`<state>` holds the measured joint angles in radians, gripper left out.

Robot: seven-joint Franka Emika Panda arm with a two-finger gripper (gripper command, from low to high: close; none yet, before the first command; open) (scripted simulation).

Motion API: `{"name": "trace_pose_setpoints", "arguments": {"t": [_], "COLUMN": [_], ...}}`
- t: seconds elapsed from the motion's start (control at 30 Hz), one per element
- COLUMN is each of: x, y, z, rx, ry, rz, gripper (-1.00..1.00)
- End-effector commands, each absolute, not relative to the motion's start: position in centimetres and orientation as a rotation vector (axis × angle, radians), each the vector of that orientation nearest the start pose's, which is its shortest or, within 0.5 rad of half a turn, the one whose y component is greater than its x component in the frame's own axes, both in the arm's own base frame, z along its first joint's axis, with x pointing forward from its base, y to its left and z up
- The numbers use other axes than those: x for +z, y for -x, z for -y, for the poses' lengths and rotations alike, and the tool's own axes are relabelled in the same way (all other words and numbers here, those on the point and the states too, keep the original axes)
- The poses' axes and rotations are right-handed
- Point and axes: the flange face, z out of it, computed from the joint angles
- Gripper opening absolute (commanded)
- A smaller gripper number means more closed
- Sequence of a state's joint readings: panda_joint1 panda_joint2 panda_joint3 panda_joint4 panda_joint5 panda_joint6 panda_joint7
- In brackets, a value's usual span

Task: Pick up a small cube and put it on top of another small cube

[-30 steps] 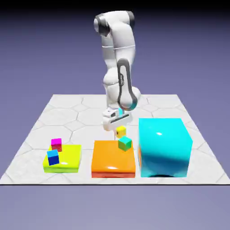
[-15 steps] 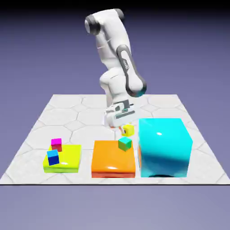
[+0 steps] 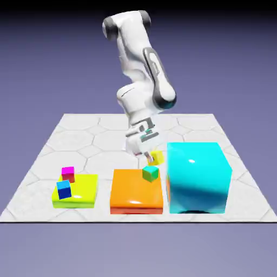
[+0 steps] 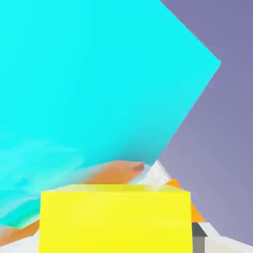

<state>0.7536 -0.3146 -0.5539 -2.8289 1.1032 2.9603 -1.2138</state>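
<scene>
We see the gripper (image 3: 151, 158) clamped on the small yellow cube (image 3: 157, 157), lifted above the small green cube (image 3: 151, 172); pickup done, we judge placing remains.

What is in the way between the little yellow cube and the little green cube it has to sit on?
Nothing visible stands between them. The gripper holds the small yellow cube just above and beside the small green cube on the orange block. The big cyan block stands close on the exterior view's right.
</scene>
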Motion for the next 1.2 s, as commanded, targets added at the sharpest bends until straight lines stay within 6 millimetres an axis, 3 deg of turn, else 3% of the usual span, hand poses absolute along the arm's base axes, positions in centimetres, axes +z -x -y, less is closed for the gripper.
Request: {"name": "trace_pose_setpoints", "arguments": {"t": [0.0,0.3,0.73,0.83,1.03,1.07,1.1,1.17], "x": [29.3,31.3,32.7,31.5,24.7,24.6,24.6,25.7], "y": [-37.3,-38.2,-36.5,-35.7,-35.7,-35.7,-35.7,-35.8], "z": [-2.9,-3.5,-3.1,-2.5,-3.3,-3.3,-3.3,-3.3], "rx": [-0.673,-0.542,-0.174,-0.107,-0.107,-0.107,-0.107,-0.109], "ry": [2.673,2.655,2.794,2.784,2.783,2.784,2.784,2.777], "rz": [0.486,0.742,1.068,1.062,1.064,1.064,1.064,1.063], "gripper": [-1.0,-1.0,-1.0,-1.0,-1.0,-1.0,1.0,1.0]}}
